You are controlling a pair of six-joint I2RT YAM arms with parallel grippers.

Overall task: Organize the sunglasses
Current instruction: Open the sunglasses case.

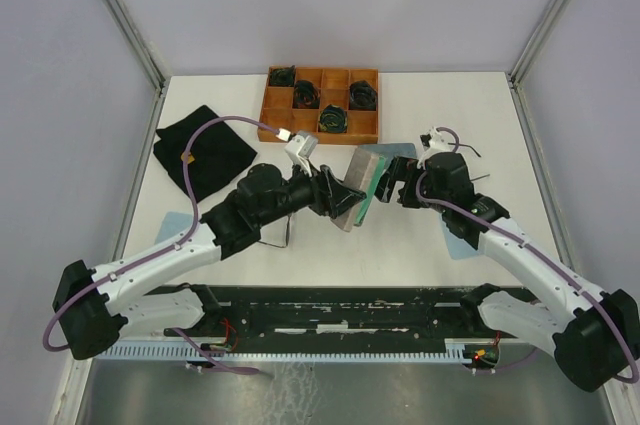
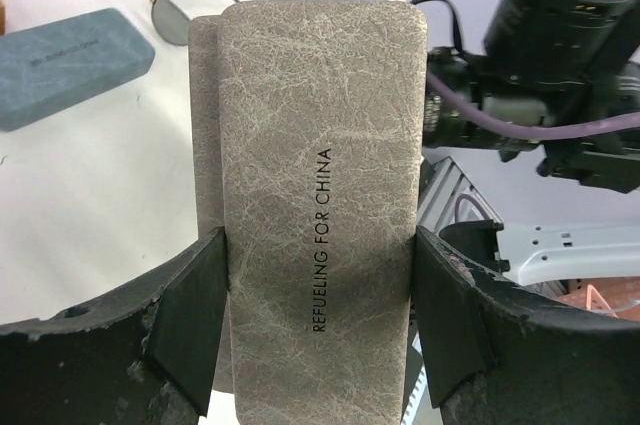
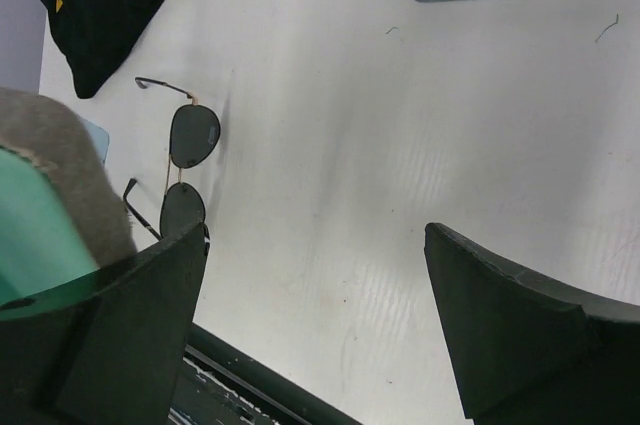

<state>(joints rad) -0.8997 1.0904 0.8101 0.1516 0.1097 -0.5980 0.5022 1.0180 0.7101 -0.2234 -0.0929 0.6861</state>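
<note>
L claw (image 2: 320,317) was clamped across a grey case (image 2: 320,145), its black fingers (image 2: 190,320) pressing both long sides. Case: flat oblong w/ rounded corners, crackled leather-look skin, black lettering "REFUELING FOR CHINA" along its length. It was held open above the desk (image 3: 400,145), w/ smooth mint-green lining (image 3: 30,235) showing in R wrist view. R claw (image 3: 312,245) stood wide, nothing btwn its blunt, wedge-shaped black fingers. One finger sat just beside the lining; couldn't tell if they touched. Beyond that finger the sunglasses (image 3: 188,170) lay flat on the white desk: thin wire frame, dark rounded lenses, slim arms sticking out. In top view this pair lay under the L arm. A second pair (image 2: 190,7) peeked past the case's far end in L wrist view, only a wire rim & pale lens visible. A blue case (image 2: 70,65), felt-like & oblong, lay near it. A crumpled black cloth (image 3: 95,5) sat farther out. At the desk's far edge a wooden tray (image 1: 272,125) w/ square compartments held dark green coiled bundles (image 1: 332,120)
</note>
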